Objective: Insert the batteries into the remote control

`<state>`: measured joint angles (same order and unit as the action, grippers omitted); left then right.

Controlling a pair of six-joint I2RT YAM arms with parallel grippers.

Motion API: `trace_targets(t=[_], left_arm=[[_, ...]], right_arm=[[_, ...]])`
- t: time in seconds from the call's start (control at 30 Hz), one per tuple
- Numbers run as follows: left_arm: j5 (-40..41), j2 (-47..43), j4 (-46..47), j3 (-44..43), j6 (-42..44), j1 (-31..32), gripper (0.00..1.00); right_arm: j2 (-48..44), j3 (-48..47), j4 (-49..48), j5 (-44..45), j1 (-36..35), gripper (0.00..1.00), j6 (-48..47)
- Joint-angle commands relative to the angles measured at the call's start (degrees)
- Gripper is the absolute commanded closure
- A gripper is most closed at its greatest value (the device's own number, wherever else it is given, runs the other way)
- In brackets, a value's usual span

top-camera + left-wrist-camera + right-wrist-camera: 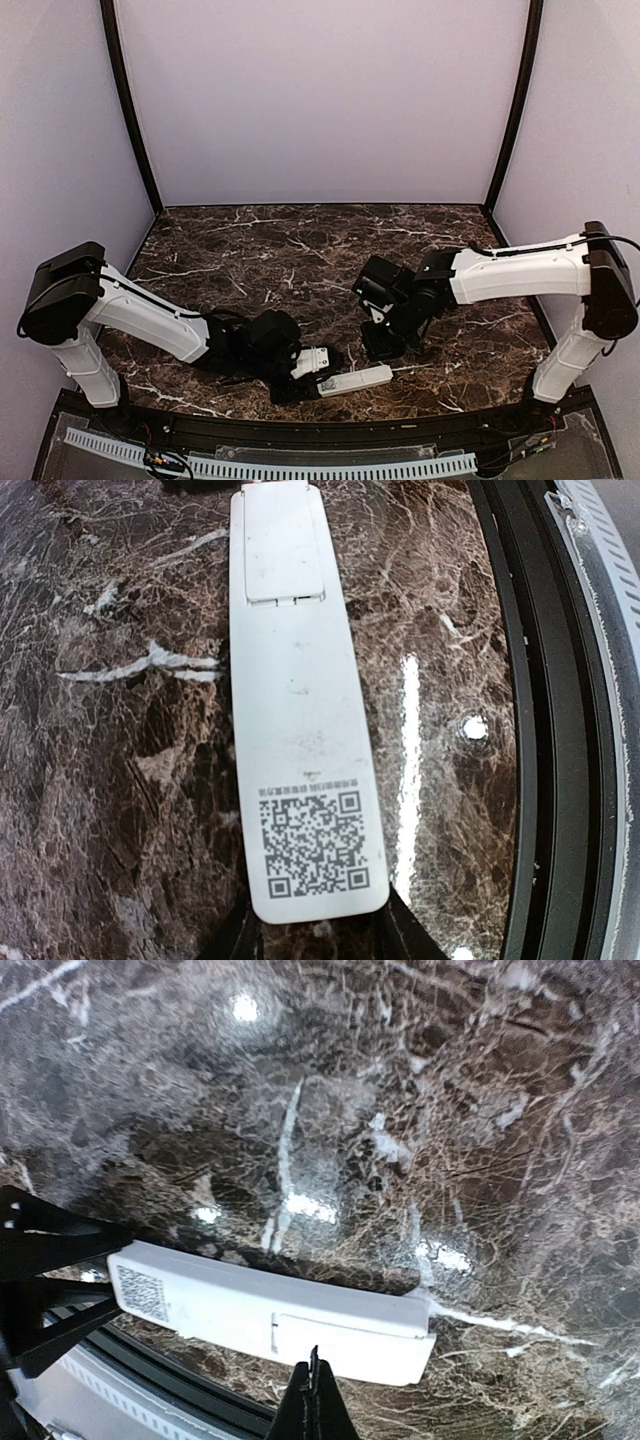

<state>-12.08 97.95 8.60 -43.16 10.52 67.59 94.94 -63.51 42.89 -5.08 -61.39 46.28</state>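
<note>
Left gripper [318, 935] pinches the remote control [300, 730] at its QR-code sticker [312, 845] end, one finger on each long edge. The bar lies back-up on the marble table [300, 250], near the 6 o'clock edge in the top view. Right gripper [313, 1395] has its fingers pressed together into one narrow tip just beside the remote's other end, where the battery cover [340, 1332] sits slid slightly out of its recess. Whether the tip touches the casing cannot be told. The step in hand looks to be getting that cover off. To do it well, set the closed tip on the cover by its latch seam and push toward the free end, at 12 o'clock in the left wrist view. That drives away from the left pinch, so the bar should not pivot. Keep the push shallow and flat, since bearing down would likely jam the lid. The batteries show in no view, so they must be located afterwards
</note>
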Motion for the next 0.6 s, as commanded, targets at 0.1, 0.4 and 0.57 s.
trace_targets(t=[0.1, 0.4, 0.57], left_arm=[[-0.8, 1.5, -2.5, -0.3, 0.0, -0.3, 0.65], [-0.9, 1.5, -2.4, -0.2, -0.1, -0.2, 0.65], [-0.8, 1.5, -2.6, -0.3, 0.0, -0.3, 0.65]], right_arm=[[-6.7, 1.7, 10.3, 7.9, 4.3, 1.00, 2.8], [1.4, 3.8, 12.7, 10.9, 4.2, 1.00, 2.6], [6.0, 2.2, 10.7, 9.9, 1.9, 1.00, 3.0]])
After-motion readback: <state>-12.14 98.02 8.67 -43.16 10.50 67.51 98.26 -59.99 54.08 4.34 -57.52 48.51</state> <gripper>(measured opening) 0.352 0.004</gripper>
